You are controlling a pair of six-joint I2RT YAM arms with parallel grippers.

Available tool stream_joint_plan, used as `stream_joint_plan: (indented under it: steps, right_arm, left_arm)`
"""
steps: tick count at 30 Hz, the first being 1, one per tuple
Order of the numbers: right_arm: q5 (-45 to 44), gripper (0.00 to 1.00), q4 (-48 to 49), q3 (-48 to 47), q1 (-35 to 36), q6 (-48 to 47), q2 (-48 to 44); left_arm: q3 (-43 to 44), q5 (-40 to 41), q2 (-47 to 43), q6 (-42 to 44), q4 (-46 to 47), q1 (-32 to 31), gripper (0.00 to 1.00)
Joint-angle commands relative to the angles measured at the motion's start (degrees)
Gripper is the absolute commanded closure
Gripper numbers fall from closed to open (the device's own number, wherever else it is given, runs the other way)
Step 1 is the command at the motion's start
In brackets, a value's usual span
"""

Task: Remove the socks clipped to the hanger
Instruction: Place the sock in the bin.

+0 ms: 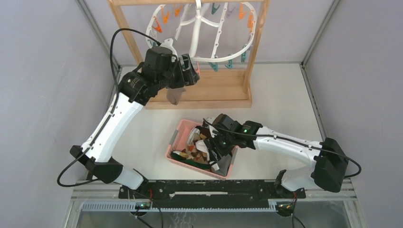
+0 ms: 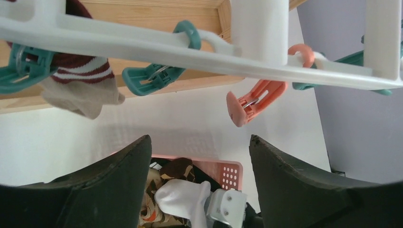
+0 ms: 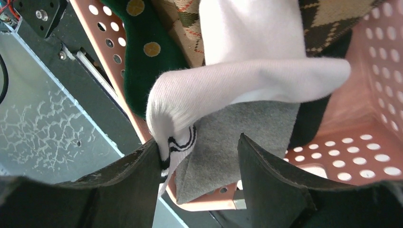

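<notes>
The white hanger [image 1: 196, 29] hangs from a wooden frame at the back, with orange and teal clips dangling from it. One sock [image 2: 81, 88], beige with maroon and white stripes, stays pinched in a teal clip [image 2: 21, 71] and shows below my left arm as a sock [image 1: 175, 96]. My left gripper [image 2: 199, 138] is open just under the hanger's bar [image 2: 142, 45], near an empty teal clip [image 2: 152, 76] and an orange clip [image 2: 252, 102]. My right gripper [image 3: 198, 140] is open over the pink basket [image 3: 361, 142]. A white black-striped sock [image 3: 228, 80] brushes its left finger, and a grey sock [image 3: 237, 137] lies between the fingers.
The wooden frame [image 1: 209, 92] stands behind the basket [image 1: 177, 137], its base board far below my left gripper [image 1: 194, 71]. The basket holds green dotted [image 3: 142, 57], argyle and brown socks. The black mounting rail [image 1: 209, 189] runs just in front of the basket, by my right gripper [image 1: 215, 154].
</notes>
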State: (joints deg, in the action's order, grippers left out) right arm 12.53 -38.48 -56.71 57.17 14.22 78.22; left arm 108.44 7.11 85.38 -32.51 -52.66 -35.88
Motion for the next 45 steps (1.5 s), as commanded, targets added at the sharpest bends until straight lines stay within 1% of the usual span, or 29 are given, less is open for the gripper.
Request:
stream_joint_plan:
  steps: [1, 3, 7, 8, 9, 10, 14, 16, 18, 19, 22, 25, 32, 39, 41, 45]
  right_arm:
    - [-4.1, 0.34, -1.5, -0.3, -1.1, -0.7, -4.3]
    - [-5.3, 0.34, -2.5, -0.3, -1.8, -0.6, -4.7]
    - [-6.7, 0.34, -3.4, -0.3, -3.3, -0.4, -4.8]
    - [-6.8, 0.34, -3.4, -0.3, -3.7, -0.4, -4.9]
    - [-6.8, 0.34, -3.3, -0.3, -3.9, -0.4, -5.1]
    - [-6.8, 0.34, -3.2, -0.3, -4.3, -0.4, -5.4]
    - [-6.3, 0.33, -1.3, -0.3, -5.5, -0.1, -9.0]
    - [-5.0, 0.31, 0.2, -0.5, -6.1, -0.1, -11.3]
    - [-3.1, 0.24, 2.0, -0.5, -6.4, -0.2, -13.5]
    - [-2.0, 0.23, 2.7, -0.6, -6.4, -0.2, -14.3]
    - [-0.1, 0.23, 3.8, -1.0, -6.5, -0.3, -15.4]
    - [-0.1, 0.23, 3.3, -1.1, -6.2, -0.1, -15.5]
    - [-0.1, 0.23, 2.2, -1.2, -6.2, 0.1, -16.2]
    - [0.3, 0.23, 2.0, -1.2, -5.9, 0.8, -16.7]
    - [0.4, 0.23, 1.7, -1.2, -5.8, 0.9, -16.8]
    - [0.5, 0.23, 1.1, -1.2, -5.8, 1.1, -17.2]
  left_arm:
    - [-2.2, 0.3, -3.9, 1.0, 3.0, -0.2, 0.19]
    - [-3.6, 0.7, -4.8, 1.0, 3.2, -0.2, 0.13]
    - [-6.8, 1.8, -6.6, 1.0, 4.1, 0.0, 0.10]
    - [-7.3, 2.1, -7.0, 1.0, 4.1, 0.1, 0.08]
    - [-7.6, 2.4, -7.3, 1.0, 4.0, 0.1, 0.01]
    - [-7.8, 2.9, -7.5, 1.1, 3.9, 0.2, 0.00]
    - [-9.3, 4.2, -9.0, 1.9, 3.2, 0.4, 0.00]
    - [-11.0, 4.7, -10.1, 2.3, 3.5, 0.7, 0.00]
    - [-13.1, 5.0, -11.4, 2.2, 3.7, 1.1, 0.00]
    - [-14.1, 5.1, -12.0, 2.2, 3.8, 1.4, 0.00]
    - [-17.1, 5.8, -13.5, 2.0, 4.4, 1.8, 0.00]
    - [-20.1, 7.2, -14.7, 1.9, 5.1, 1.9, 0.00]
    - [-28.8, 9.7, -17.8, 3.3, 12.1, 2.2, 0.00]
    - [-36.3, 14.4, -17.5, 5.4, 19.9, 2.2, 0.00]
    - [-38.6, 14.8, -17.2, 6.2, 23.7, 2.2, 0.00]
    - [-41.3, 14.7, -15.3, 7.5, 28.3, 2.2, 0.00]
